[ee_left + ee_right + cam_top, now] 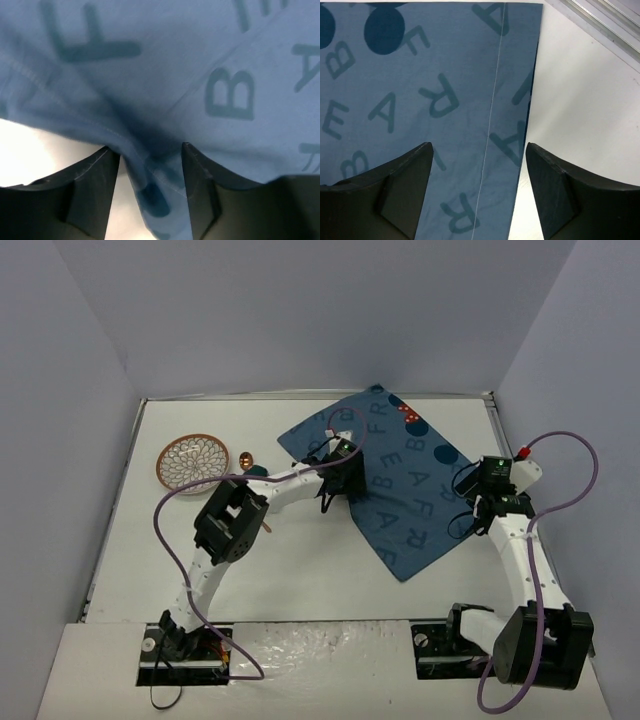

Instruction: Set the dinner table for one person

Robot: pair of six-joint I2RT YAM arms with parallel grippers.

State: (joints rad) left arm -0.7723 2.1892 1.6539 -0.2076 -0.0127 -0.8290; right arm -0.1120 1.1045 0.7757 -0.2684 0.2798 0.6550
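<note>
The dinner table (300, 575) is the big white surface with metal edge strips. A blue cloth mat (400, 490) printed with letters lies skewed on it at centre right. My left gripper (338, 468) is at the mat's left edge. In the left wrist view its jaws (151, 165) stand apart with a raised fold of the mat's edge (155, 195) between them. My right gripper (478, 508) hovers over the mat's right edge. In the right wrist view it is open (479, 170) and empty, one finger over the mat (445, 100), the other over bare table (585, 100).
A round orange-rimmed patterned plate (192, 460) sits at the far left. A small copper-coloured item (247, 457) and a dark green item (259, 471) lie beside it. A small red dotted patch is printed near the mat's far corner. Walls enclose the table.
</note>
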